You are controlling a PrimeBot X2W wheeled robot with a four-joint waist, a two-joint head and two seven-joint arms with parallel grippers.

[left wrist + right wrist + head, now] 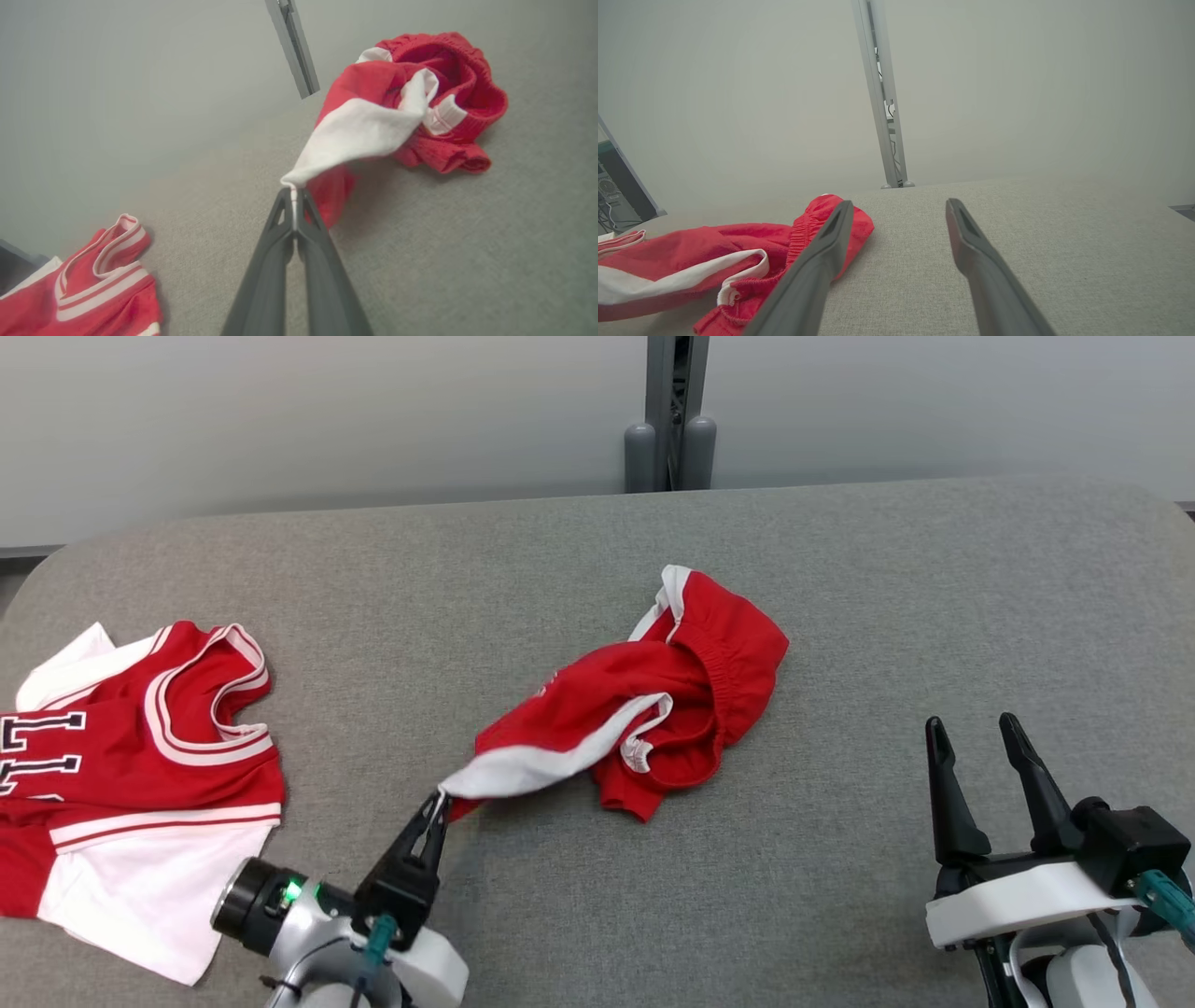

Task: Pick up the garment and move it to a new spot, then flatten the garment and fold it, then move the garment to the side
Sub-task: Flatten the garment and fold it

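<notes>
Now, your left gripper (437, 805) has its two fingers pressed together on the white corner of the red shorts (672, 695); the cloth is stretched from this pinch toward the crumpled bulk, which lies near the middle of the grey table (840, 560). The jersey (140, 747), the garment with the black lettering, lies well apart at the left part of the table, partly spread, and no gripper touches it; so I judge the step in hand is the picking up and moving of the shorts. The pinch holds only a thin edge, as the left wrist view shows; please lift slowly, so the trim does not slip out. Raise it enough that the gathered waistband leaves the surface, otherwise it may drag and roll more. Carry it away from the jersey, so the two red pieces do not mix. Your right gripper (973, 726) stands with fingers apart and empty, well to the right of the shorts; you can bring it to a second corner for the flattening.
</notes>
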